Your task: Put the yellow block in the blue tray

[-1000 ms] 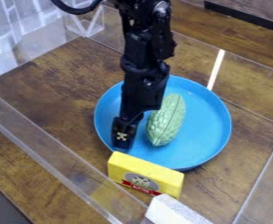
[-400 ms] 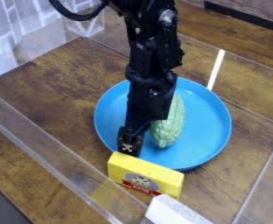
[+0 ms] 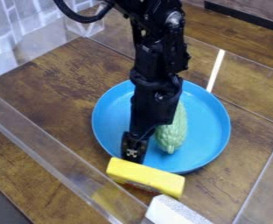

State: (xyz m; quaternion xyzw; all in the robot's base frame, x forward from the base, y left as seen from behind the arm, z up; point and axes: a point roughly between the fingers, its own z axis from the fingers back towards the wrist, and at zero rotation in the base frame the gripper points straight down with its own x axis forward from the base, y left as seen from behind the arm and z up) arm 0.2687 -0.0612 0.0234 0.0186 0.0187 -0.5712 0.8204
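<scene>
The yellow block [image 3: 146,175] lies on the wooden table just in front of the blue tray [image 3: 108,122], touching or nearly touching its front rim. Part of a picture label shows on the block. My gripper [image 3: 132,148] points straight down over the tray's front edge, right behind the block, with its tips low. Its jaws stand open and hold nothing. A green bumpy lump [image 3: 174,129] rests inside the tray, just to the right of the arm.
The corner of a whitish block [image 3: 174,213] shows at the bottom edge, in front of the yellow block. A clear plastic wall [image 3: 57,166] runs along the table's left and front sides. A white strip [image 3: 217,68] lies behind the tray.
The gripper has moved forward and a little right, from over the tray's left part to its front rim. The yellow block now lies flatter, its labelled side now only partly showing.
</scene>
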